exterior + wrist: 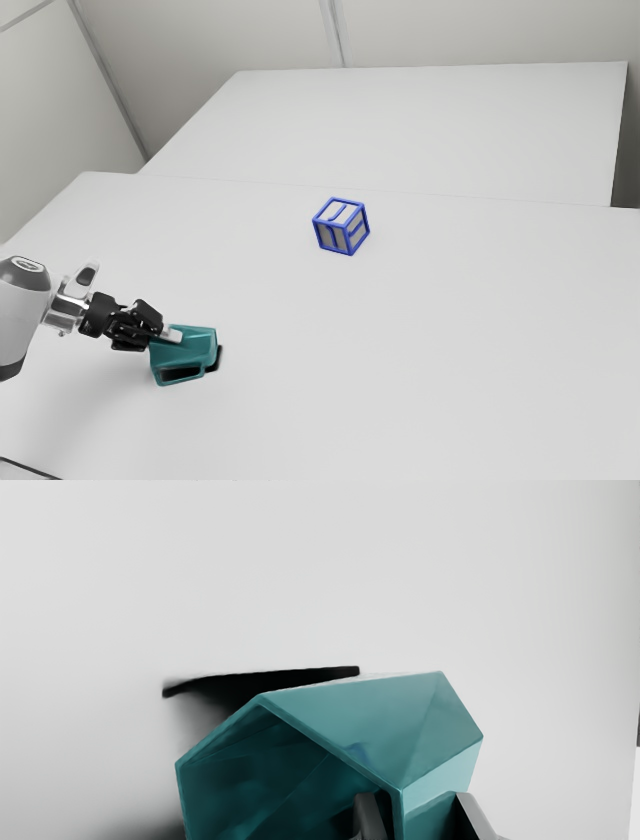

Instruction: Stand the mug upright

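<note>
The faceted teal mug [199,342], smooth-walled with an angular handle, lies tipped on the plain white table [420,360], its polygonal mouth toward the gripper [172,338]. The gripper meets the mug at its mouth; whether it is open or closed cannot be told. Well apart from the mug, toward the exterior view's right, sits a blue-edged cube [341,226] with pale, blue-marked faces.

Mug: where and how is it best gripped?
Probably by the thin wall at the rim, coming from the mouth side: the mug lies tipped, its mouth facing the gripper, so that wall's edge is exposed.
</note>
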You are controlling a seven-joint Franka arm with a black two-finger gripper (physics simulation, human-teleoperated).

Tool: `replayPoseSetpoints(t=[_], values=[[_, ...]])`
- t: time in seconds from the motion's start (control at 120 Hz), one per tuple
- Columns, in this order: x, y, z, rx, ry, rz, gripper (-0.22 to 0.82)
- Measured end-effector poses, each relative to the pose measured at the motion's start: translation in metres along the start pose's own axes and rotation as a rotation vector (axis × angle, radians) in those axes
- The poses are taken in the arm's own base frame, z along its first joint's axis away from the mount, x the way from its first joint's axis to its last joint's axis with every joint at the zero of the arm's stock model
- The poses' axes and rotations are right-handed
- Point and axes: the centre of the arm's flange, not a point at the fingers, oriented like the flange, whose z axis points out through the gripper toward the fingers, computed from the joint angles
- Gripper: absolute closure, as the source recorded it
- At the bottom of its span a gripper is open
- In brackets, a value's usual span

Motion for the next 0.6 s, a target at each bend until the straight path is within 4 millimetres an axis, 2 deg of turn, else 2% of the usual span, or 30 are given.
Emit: replayPoseSetpoints(t=[0.167,0.4,0.5,0.6], values=[[0.007,0.011,0.003,-0.002,-0.005,0.050,0.71],[0.029,0.048,0.007,-0.009,-0.009,0.158,0.76],[0.043,0.073,0.010,0.007,-0.020,0.224,0.77],[0.060,0.110,0.019,0.070,-0.061,0.331,0.77]])
